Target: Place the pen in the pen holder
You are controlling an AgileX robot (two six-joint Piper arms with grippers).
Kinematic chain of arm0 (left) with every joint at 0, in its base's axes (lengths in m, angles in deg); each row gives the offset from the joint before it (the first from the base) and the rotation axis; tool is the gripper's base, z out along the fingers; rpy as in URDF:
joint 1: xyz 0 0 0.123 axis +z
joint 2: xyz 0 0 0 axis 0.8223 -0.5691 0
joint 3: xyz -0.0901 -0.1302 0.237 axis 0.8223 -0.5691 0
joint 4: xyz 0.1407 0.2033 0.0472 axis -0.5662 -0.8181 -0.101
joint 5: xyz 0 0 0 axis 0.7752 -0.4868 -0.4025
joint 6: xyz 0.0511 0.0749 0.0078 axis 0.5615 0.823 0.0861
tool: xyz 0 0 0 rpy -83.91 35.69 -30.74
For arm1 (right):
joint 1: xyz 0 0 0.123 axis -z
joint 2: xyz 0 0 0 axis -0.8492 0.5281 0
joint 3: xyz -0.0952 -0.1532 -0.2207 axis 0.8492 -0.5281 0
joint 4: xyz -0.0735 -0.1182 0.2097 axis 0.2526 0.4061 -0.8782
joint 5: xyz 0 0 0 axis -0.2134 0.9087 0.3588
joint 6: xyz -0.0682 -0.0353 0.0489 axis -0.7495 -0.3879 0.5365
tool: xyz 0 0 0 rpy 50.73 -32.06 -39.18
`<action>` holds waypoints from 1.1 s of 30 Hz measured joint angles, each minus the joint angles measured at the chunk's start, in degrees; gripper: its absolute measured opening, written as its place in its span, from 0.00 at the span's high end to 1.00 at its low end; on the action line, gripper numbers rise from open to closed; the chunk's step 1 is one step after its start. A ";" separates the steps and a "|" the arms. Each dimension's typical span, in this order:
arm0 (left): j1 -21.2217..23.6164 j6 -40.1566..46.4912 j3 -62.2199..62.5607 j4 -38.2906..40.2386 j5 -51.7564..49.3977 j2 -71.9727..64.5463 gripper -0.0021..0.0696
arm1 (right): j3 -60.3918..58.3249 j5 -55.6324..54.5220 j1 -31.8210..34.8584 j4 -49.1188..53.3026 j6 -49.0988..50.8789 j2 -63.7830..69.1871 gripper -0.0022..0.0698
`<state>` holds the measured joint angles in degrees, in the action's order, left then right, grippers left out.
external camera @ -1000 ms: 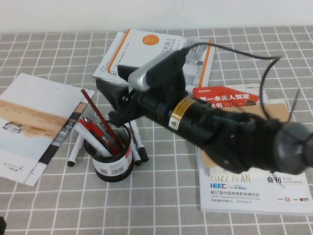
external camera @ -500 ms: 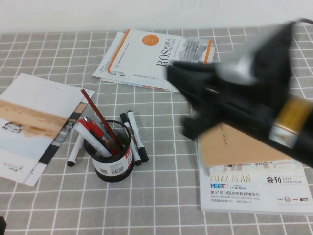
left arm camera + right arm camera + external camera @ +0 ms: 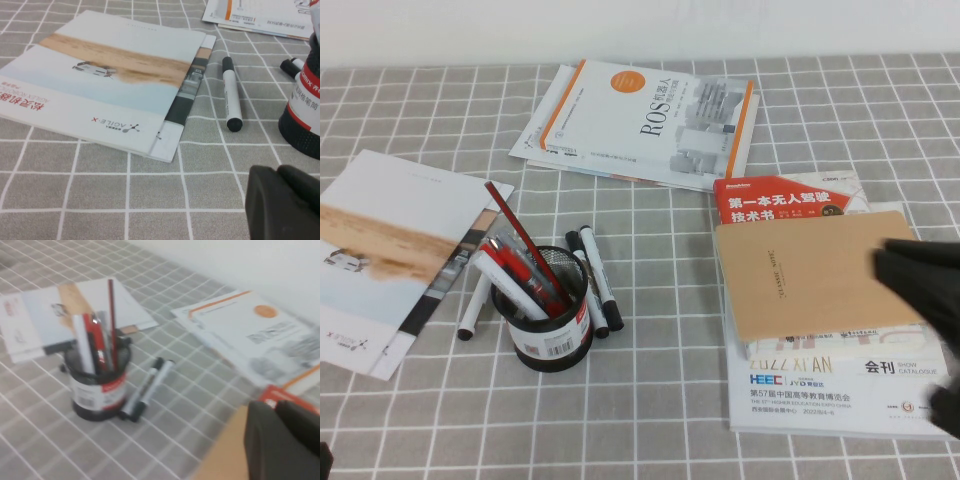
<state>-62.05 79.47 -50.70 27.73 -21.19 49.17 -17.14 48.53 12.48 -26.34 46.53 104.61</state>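
Right gripper (image 3: 925,300): we see it as a dark blur at the right edge of the table, over the tan notebook (image 3: 810,270); nothing visible in its grasp, and we cannot tell how far apart its fingers are.
Left gripper (image 3: 287,200): only a black corner of it shows in its own wrist view, low over the checked cloth near the cup; how wide it stands we cannot tell, and nothing shows in it.
Pen (image 3: 527,243): we spot the thin dark-red stick standing in the cup, leaning up toward the far left.
Pen holder (image 3: 545,312): black mesh cup, upright, left of centre, also packed with red-and-white pens.
Around it: white markers (image 3: 595,275) lie on the cloth just beside the cup; a brochure (image 3: 390,250) sits to its left.
Progress: we judge the pen is home; only clearing the arm looks left.
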 joint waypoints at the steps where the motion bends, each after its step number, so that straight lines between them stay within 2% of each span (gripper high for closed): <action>1: 0.00 0.00 0.00 0.00 0.00 0.00 0.98 | -0.67 0.99 0.00 1.35 0.00 -1.78 0.99; 8: 0.00 0.00 0.00 0.00 0.00 0.00 0.98 | -5.85 9.03 0.00 4.70 -0.77 -14.82 0.99; 14: 0.00 0.00 0.00 0.00 0.00 0.00 0.98 | -13.45 11.26 2.68 0.34 -2.60 -23.78 0.99; 17: 0.00 0.00 0.00 0.00 0.00 0.00 0.98 | -18.18 10.71 8.74 -5.08 -8.63 -28.67 0.99; 27: 0.00 0.00 0.00 0.00 0.00 0.00 0.98 | -31.70 0.39 37.15 -29.95 -36.04 -38.74 0.99; 29: 0.00 0.00 0.00 0.00 0.00 0.00 0.98 | -33.89 -0.21 41.68 -31.61 -38.04 -39.49 0.99; 31: 0.00 0.00 0.00 0.00 0.00 0.00 0.98 | -35.18 -0.26 42.98 -31.99 -37.89 -40.03 0.99; 33: 0.00 0.00 0.00 0.00 0.00 0.00 0.98 | -38.26 -0.36 44.16 -31.60 -33.74 -41.92 0.99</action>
<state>-62.05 79.47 -50.70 27.73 -21.19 49.17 -55.40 48.17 56.64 -57.94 12.79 62.70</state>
